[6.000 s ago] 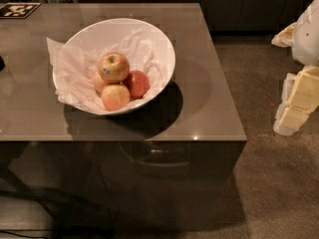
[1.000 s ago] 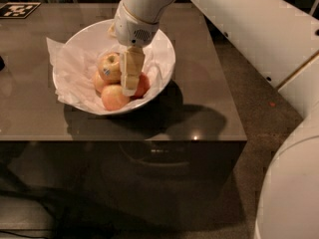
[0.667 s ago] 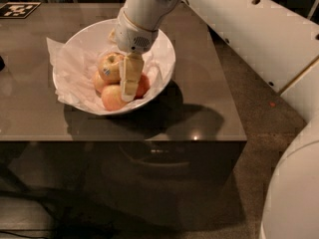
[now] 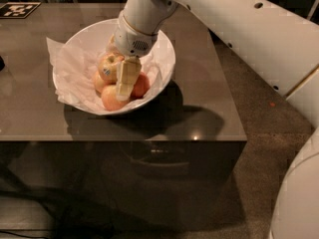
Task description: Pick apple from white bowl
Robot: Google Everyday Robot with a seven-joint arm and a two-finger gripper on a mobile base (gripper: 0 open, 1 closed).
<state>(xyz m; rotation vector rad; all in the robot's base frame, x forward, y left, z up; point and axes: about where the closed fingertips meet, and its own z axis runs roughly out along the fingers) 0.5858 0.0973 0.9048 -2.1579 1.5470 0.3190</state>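
Our gripper (image 4: 125, 81) is down inside the white bowl (image 4: 167, 59), its tip among the redder apples (image 4: 113, 101) on the near side. It is still mostly open and closing, and does not yet have hold of anything. Just to its left and slightly farther back sits the apple (image 4: 106, 66), on top of the pile. Six seconds ago the arm waited right of the table (image 4: 199, 108). Over the last second it has barely shifted, and the apples lie unmoved.
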